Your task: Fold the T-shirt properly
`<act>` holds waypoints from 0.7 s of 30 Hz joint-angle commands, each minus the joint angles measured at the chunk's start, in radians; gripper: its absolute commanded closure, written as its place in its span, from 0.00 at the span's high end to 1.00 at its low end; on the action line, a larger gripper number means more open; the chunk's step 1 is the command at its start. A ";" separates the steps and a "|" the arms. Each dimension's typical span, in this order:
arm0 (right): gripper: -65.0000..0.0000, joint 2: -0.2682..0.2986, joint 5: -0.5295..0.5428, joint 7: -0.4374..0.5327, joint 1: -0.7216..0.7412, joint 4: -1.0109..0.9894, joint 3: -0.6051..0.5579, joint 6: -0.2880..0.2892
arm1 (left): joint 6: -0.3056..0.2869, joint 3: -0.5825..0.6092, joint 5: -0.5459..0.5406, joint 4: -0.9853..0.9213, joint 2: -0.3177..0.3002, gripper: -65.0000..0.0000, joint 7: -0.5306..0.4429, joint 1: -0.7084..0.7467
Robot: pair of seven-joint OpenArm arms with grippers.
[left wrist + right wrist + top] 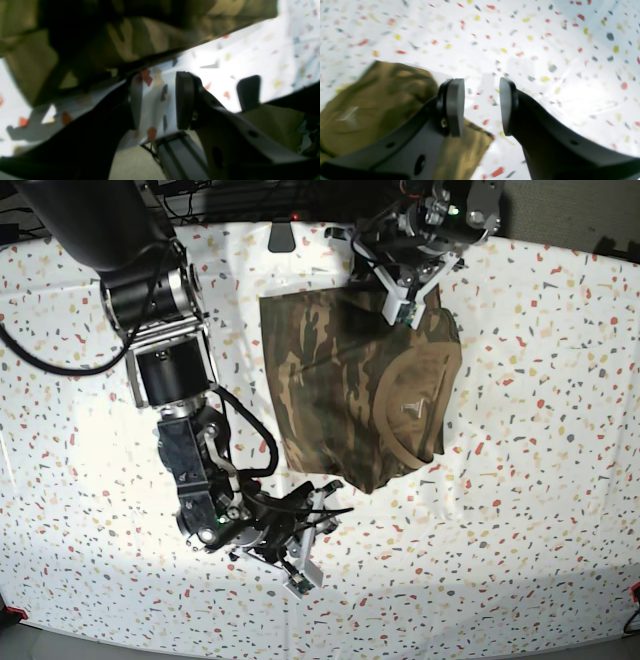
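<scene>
Right hand (300, 555) well above the near part of the worktop (520, 560), which is white with red, yellow and grey flecks. Fingers spread, nothing between them; in the right wrist view the two dark pads (455, 107) stand apart over bare speckled cover, with a corner of the T-shirt (377, 105) just behind the one on that picture's left. The hand sits just off the shirt's near edge, not touching it as far as can be told.

T-shirt (360, 390) lies mid-worktop, partly folded: camouflage streaks showing on the base view's left part, plainer olive-tan on the right part, where the neck opening and a small pale label (413, 407) face up. Near edge rumpled.

Left hand (410, 290) at the far edge of the shirt, over its upper corner. Left wrist view is blurred: fingers spread, speckled cover between the pads (185, 100), camouflage cloth (140, 37) just beyond the tips. Nothing pinched.
</scene>
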 commanded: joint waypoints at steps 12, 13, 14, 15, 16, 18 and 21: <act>0.35 0.072 0.108 -0.032 0.000 -0.235 0.002 0.051 | -0.025 0.000 0.196 -0.230 -0.064 0.34 -0.026 -0.202; 0.35 0.091 0.138 -0.060 -0.009 -0.220 0.002 0.051 | -0.025 0.000 0.195 -0.259 -0.075 0.34 -0.026 -0.220; 0.35 0.107 0.166 -0.086 -0.019 -0.202 0.002 0.051 | -0.025 0.000 0.188 -0.289 -0.088 0.34 -0.024 -0.238; 0.35 0.122 0.195 -0.111 -0.031 -0.181 0.002 0.051 | -0.024 0.000 0.178 -0.317 -0.101 0.34 -0.019 -0.254; 0.35 0.138 0.225 -0.134 -0.045 -0.158 0.002 0.051 | -0.023 0.000 0.172 -0.341 -0.114 0.34 -0.013 -0.268; 0.35 0.174 0.282 -0.171 -0.079 -0.102 0.002 0.051 | -0.023 0.000 0.174 -0.376 -0.134 0.34 -0.010 -0.288; 0.35 0.232 0.371 -0.226 -0.146 0.000 0.002 0.051 | -0.023 0.000 0.174 -0.387 -0.160 0.34 -0.011 -0.313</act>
